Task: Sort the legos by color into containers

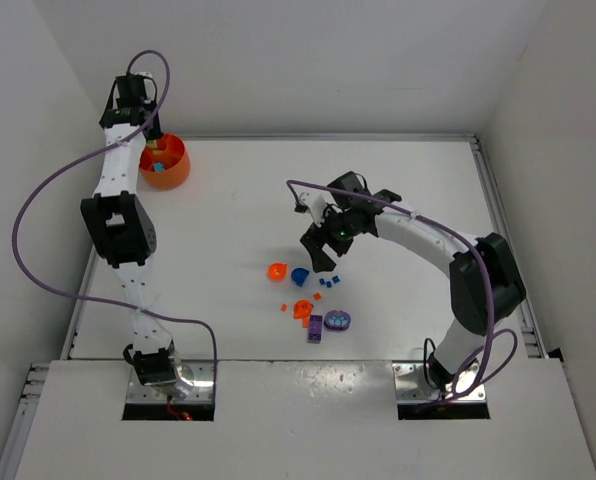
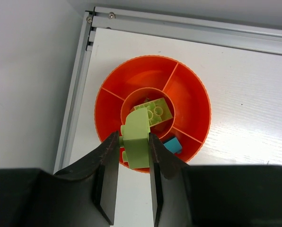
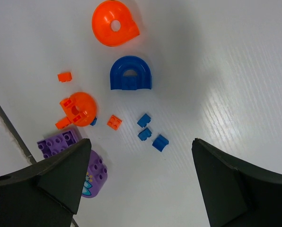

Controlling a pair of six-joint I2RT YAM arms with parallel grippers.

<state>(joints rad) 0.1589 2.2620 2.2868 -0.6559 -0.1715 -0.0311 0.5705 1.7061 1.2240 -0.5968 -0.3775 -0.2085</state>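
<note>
L gripper (image 2: 133, 141) pinches rounded lime lego (image 2: 135, 128) over divided orange bowl (image 2: 198, 97).

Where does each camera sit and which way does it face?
Top external: above and behind, looking down on the table; both arms show.
Left wrist: looks down past the left gripper, holding a lime green lego, into the orange bowl.
Right wrist: looks down past the open right gripper at loose legos.
Shared: top and left wrist show the bowl.

One bowl (image 2: 201, 97), two lime legos (image 2: 136, 139), two purple legos (image 3: 58, 142), five orange legos (image 3: 104, 29).
</note>
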